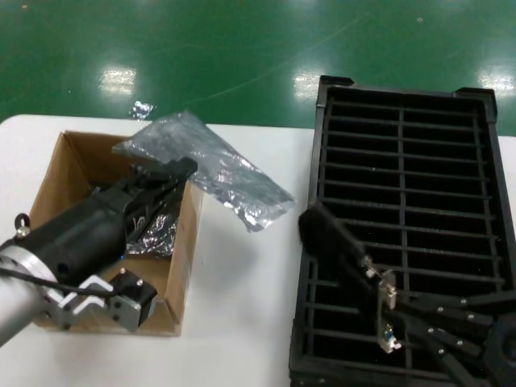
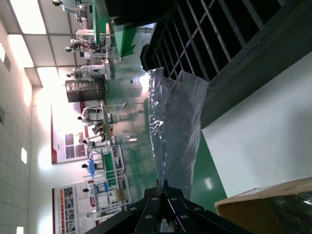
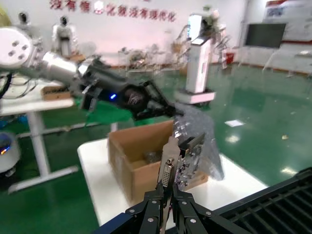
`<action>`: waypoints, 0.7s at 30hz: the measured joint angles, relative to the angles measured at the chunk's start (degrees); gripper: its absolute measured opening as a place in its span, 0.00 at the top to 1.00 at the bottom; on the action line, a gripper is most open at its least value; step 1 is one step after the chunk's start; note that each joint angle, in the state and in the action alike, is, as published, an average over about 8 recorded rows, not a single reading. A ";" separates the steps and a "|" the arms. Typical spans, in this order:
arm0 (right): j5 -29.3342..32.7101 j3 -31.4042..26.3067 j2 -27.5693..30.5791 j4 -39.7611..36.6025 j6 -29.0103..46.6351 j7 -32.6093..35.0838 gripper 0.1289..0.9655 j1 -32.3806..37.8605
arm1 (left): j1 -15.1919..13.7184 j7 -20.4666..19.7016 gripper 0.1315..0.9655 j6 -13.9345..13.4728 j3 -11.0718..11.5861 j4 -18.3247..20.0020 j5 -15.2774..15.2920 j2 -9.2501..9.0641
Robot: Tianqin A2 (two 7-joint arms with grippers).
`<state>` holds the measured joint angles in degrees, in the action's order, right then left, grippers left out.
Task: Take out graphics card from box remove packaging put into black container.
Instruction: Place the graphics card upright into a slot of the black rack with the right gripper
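The graphics card [image 1: 385,310] is out of its bag and held by its silver bracket in the right gripper [image 1: 389,316], jaws closed on the bracket edge, directly above the near rows of the black container [image 1: 493,161]; in the right wrist view the card [image 3: 187,156] stands upright above the fingertips with its white port facing the camera; the packaging [image 1: 211,167], now empty in appearance, is pinched at one end by the left gripper [image 1: 161,179], jaws closed on the film, and hangs in the air over the far right corner of the box [image 1: 187,242], above the white table [image 1: 242,322]; more crinkled silver film lies inside the box, contents undetermined; the step in hand, as judged, is seating the card in a slot; to do it well the board should be squared to the dividers, lowered edge-first into one free slot without scraping a wall, and released only once it bears on the floor of the slot, while the left arm keeps the bag away from the tray; which slot lies beneath the card cannot be told; the dark board is hard to separate from the black tray in the head view, and the left wrist view shows the bag [image 2: 178,126] only from below its grip
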<state>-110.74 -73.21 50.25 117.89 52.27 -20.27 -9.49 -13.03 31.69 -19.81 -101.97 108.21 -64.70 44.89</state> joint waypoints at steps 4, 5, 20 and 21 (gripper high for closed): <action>-0.89 -1.55 4.29 -0.64 3.14 -1.73 0.97 2.67 | 0.00 0.00 0.99 0.00 0.00 0.00 0.00 0.00; -1.37 -2.13 5.87 -0.96 4.46 -2.23 0.97 3.77 | 0.00 0.00 0.99 0.00 0.00 0.00 0.00 0.00; -3.82 -20.09 15.51 -9.65 32.36 -7.27 0.97 39.75 | 0.00 0.00 0.99 0.00 0.00 0.00 0.00 0.00; -2.11 -21.93 14.14 -10.45 33.59 -7.69 0.97 42.62 | 0.00 0.00 0.99 0.00 0.00 0.00 0.00 0.00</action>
<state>-112.85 -95.15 64.39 107.44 85.86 -27.96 33.13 -13.03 31.69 -19.81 -101.98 108.21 -64.70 44.89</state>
